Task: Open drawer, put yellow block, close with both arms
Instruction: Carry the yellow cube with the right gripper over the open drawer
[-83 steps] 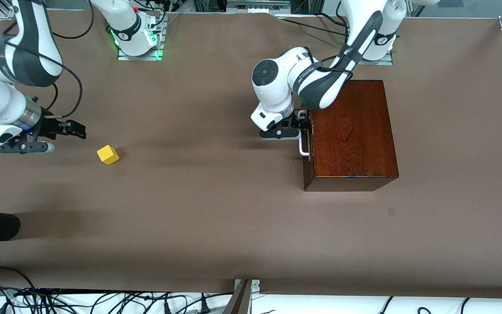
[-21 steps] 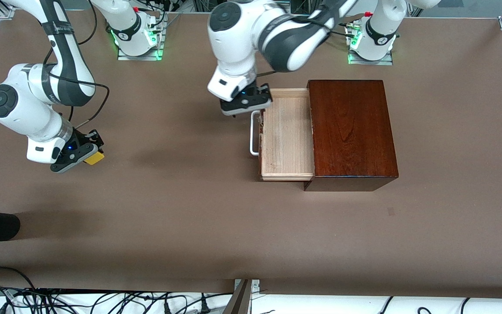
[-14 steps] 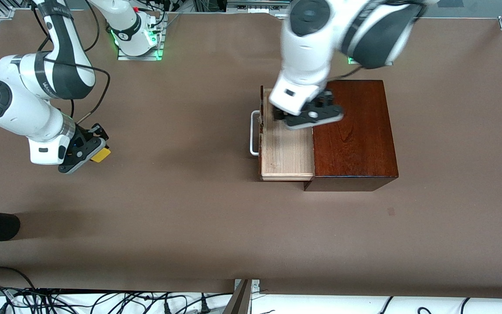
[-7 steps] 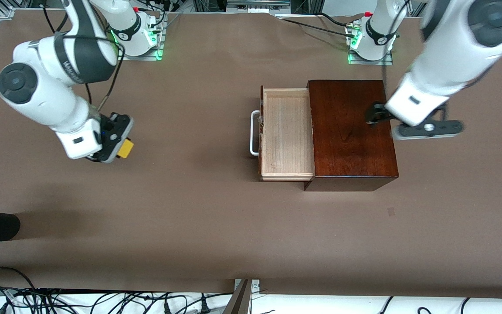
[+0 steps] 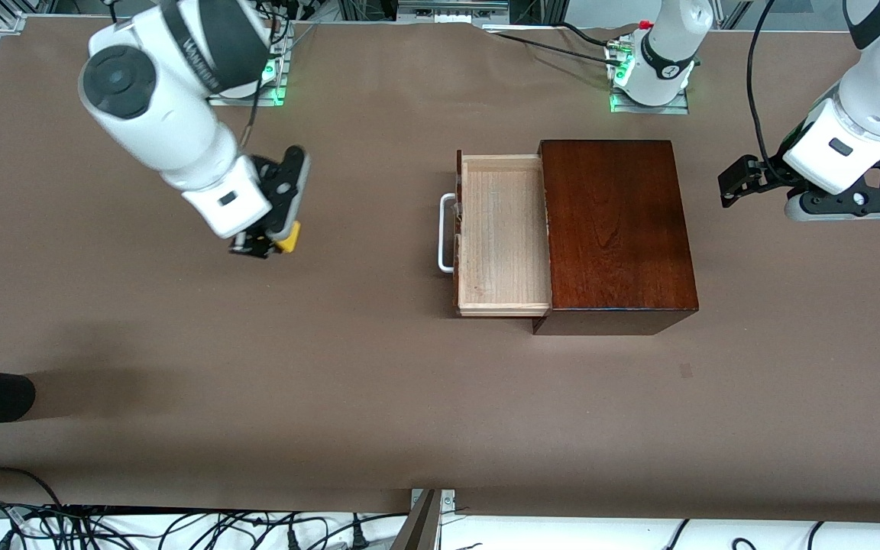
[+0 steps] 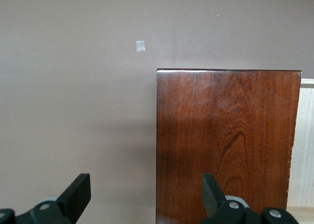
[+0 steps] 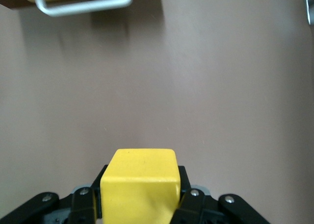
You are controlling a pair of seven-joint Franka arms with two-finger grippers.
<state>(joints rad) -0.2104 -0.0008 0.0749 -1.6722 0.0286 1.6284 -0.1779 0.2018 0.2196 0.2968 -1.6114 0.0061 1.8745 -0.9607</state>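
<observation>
The right end effector (image 5: pixel 268 241), black and two-fingered, is clamped on the small bright yellow cube block (image 5: pixel 288 235); in the right wrist view the block (image 7: pixel 140 183) sits squeezed between the two black fingers (image 7: pixel 189 204). It hangs in the air over bare brown desk (image 5: pixel 333 367), on the handle side of the polished dark reddish-brown wooden box (image 5: pixel 617 229) and toward the right arm's end of the desk. The white right arm (image 5: pixel 173 99) with dark grey joint bands rises from it to its green-lit base.

The left end effector (image 5: pixel 799 195) has its fingers spread wide with nothing between them. It hangs over the desk just beside the box, toward the left arm's end; the left wrist view shows its finger (image 6: pixel 78 194) over brown desk and the box top (image 6: pixel 225 145). The white left arm (image 5: pixel 868 99) leads up from it.

The pale light-wood drawer tray (image 5: pixel 503 233) stands pulled out of the box toward the right arm's end, its inside bare. Its white U-shaped bar handle (image 5: pixel 444 233) sticks out from the dark front
</observation>
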